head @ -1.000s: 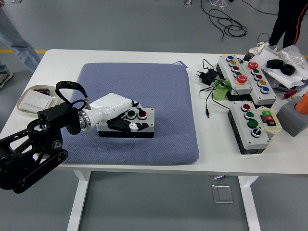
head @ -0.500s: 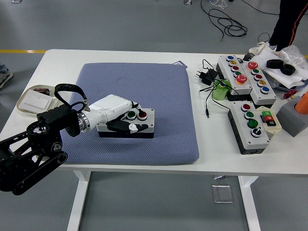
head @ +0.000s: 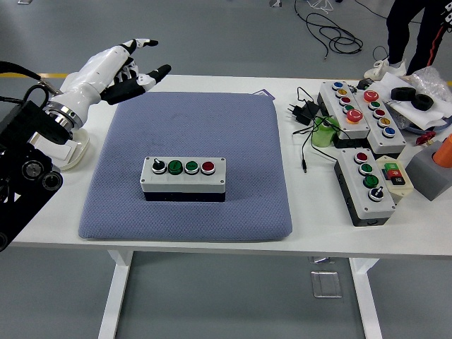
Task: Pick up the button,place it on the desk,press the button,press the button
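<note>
Head view: left hand (head: 116,65) spread, raised above pad's (head: 261,205) far-left corner; button box (head: 183,179) mid-pad.

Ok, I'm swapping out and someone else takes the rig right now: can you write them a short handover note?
Left hand: raised over the table's far left corner, fingers spread, holding nothing. Right arm: out of view.
Button box: flat on the blue mat, mid-table, untouched; switch, two green buttons, one red on top.
Done: box is set down and released.
Left: whether the presses are finished cannot be told from this view; check before pressing again.
</note>
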You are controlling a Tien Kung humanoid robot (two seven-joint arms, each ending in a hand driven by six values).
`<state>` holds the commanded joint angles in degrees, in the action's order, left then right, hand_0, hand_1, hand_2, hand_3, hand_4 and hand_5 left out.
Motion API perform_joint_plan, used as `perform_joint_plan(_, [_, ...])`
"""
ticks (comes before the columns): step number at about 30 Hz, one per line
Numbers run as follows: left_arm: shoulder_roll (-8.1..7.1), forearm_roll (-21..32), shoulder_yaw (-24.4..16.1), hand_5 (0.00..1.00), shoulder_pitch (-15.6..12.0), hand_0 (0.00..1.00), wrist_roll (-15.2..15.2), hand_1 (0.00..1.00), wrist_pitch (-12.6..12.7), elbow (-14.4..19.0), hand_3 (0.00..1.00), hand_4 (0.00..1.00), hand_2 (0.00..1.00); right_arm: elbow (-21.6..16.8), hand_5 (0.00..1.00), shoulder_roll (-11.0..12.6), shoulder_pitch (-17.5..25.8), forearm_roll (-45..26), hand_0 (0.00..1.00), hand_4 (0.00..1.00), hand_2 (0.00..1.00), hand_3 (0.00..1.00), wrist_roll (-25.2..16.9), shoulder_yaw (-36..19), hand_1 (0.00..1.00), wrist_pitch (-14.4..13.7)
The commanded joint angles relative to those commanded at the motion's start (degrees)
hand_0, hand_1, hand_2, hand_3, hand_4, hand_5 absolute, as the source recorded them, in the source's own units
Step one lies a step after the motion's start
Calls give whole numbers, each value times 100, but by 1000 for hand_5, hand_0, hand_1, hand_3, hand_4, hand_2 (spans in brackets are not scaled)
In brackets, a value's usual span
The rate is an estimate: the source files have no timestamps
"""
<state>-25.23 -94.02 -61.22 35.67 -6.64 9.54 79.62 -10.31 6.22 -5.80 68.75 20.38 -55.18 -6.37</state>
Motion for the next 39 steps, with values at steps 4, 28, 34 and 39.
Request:
perform_joint_plan(4, [46, 977, -144, 998, -111, 822, 585, 872, 621, -473, 978, 763, 948, 0, 251, -6, 6, 2, 630, 308, 619, 568, 3, -4, 546, 0])
perform_joint_plan(28, [120, 6576, -55, 998, -544, 852, 1438, 888, -517, -1995, 948, 730, 936, 0, 251, -1, 22, -16, 629, 308, 620, 568, -6, -10, 546, -6])
perform_joint_plan(34, [92, 6605, -129, 998, -651, 870, 1432, 895, -573, -1984, 949, 727, 945, 0, 252, -3, -14, 39, 629, 307, 620, 568, -7, -59, 547, -4])
perform_joint_plan(39, [88, 6577, -200, 998, -724, 870, 1449, 898, -572, -1947, 945, 724, 948, 0, 252, 6, -39, 55, 629, 308, 622, 567, -18, -75, 547, -7])
